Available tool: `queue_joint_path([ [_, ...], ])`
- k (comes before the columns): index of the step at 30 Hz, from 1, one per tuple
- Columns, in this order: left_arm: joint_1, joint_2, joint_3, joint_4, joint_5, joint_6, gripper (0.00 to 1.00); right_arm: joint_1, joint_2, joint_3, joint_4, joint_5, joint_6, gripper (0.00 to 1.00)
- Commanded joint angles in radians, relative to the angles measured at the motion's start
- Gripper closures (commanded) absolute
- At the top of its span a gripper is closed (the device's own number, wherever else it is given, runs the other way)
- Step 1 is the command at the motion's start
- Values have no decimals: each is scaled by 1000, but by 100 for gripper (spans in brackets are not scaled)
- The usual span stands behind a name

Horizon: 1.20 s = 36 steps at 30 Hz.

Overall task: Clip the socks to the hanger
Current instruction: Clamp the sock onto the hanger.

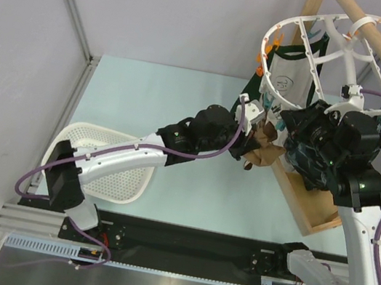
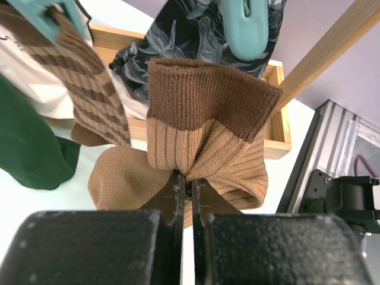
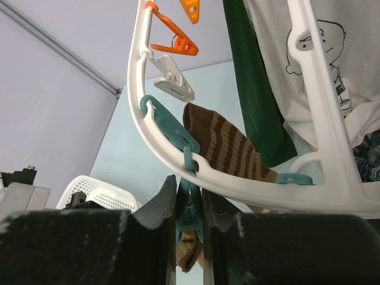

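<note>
One brown striped knit sock (image 3: 228, 148) hangs clipped on the white plastic ring hanger (image 3: 332, 199); left gripper (image 2: 185, 189) clamps the second brown-tan sock (image 2: 208, 119) (unclipped), right gripper (image 3: 189, 199) squeezes a teal clip (image 3: 191, 224).

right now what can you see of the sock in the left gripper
The sock is soft ribbed knit, a dark brown cuff over a tan body. It is bunched, its middle pinched in the shut left gripper, cuff upward and spread, the rest bulging to both sides. It is held in the air just under a teal clip; whether they touch is unclear.
</note>
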Motion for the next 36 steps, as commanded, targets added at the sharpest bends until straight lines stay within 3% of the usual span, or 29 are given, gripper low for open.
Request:
queue_joint_path([
  [1, -9, 4, 50, 33, 27, 24, 100, 5, -4, -11, -2, -77, 8, 100],
  [29, -9, 37, 148, 38, 39, 18, 100, 5, -20, -40, 10, -84, 13, 99],
  [31, -9, 44, 154, 32, 44, 18, 100, 5, -26, -40, 13, -81, 17, 93],
  [32, -9, 45, 156, 32, 47, 18, 100, 5, -30, -40, 15, -81, 19, 80],
  [36, -9, 50, 157, 32, 47, 13, 100, 5, -35, -41, 18, -78, 19, 61],
])
